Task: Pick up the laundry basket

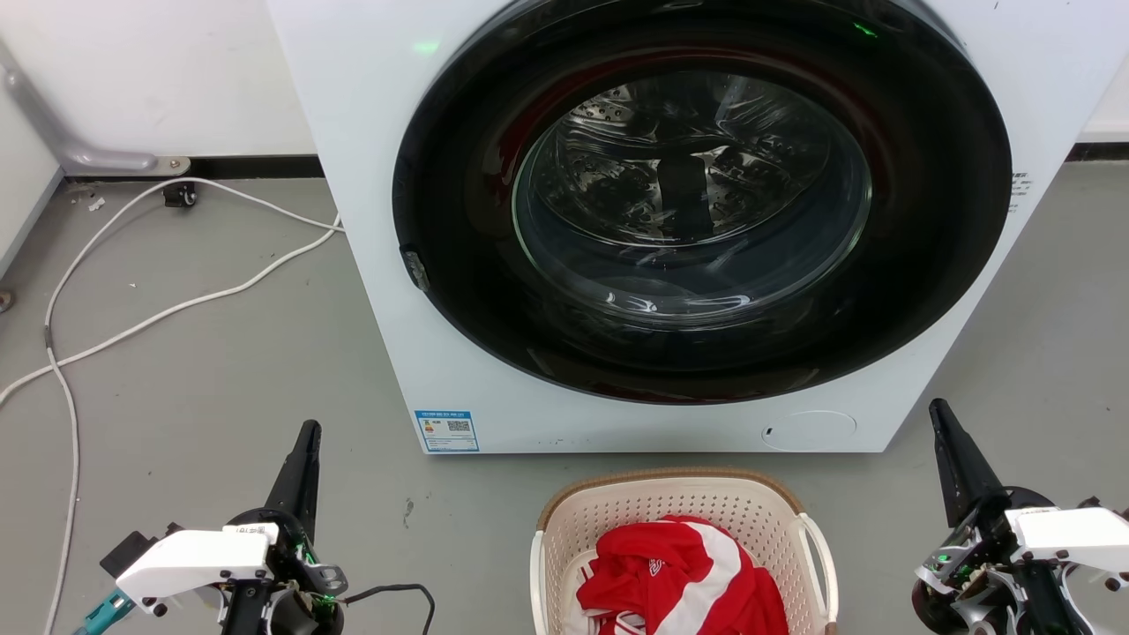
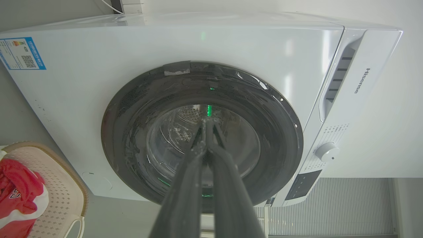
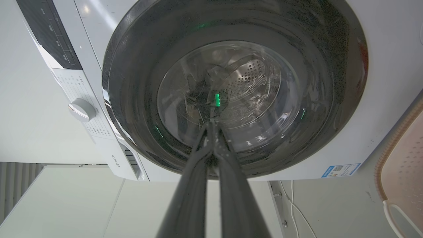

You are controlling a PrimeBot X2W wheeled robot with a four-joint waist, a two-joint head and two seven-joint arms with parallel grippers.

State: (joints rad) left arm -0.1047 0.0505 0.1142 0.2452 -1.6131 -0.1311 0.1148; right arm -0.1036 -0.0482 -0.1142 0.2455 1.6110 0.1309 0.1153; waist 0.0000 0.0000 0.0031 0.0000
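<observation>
The cream laundry basket [image 1: 564, 529] with a brown rim stands on the floor at the bottom centre, just in front of the washer. Red and white clothes [image 1: 684, 578] lie in it. It also appears at the left wrist view's lower left as basket [image 2: 62, 195] and at the right wrist view's right edge as basket [image 3: 404, 165]. My left gripper [image 1: 310, 429] is shut and holds nothing, well to the basket's left. My right gripper [image 1: 936, 407] is also shut and empty, off to the basket's right. Both point toward the washer, seen as left gripper [image 2: 207, 121] and right gripper [image 3: 211, 123].
A white front-loading washer [image 1: 370, 176] with its dark round door [image 1: 701, 203] closed stands right behind the basket. White cables [image 1: 159, 313] trail over the grey floor at the left. A wall runs behind.
</observation>
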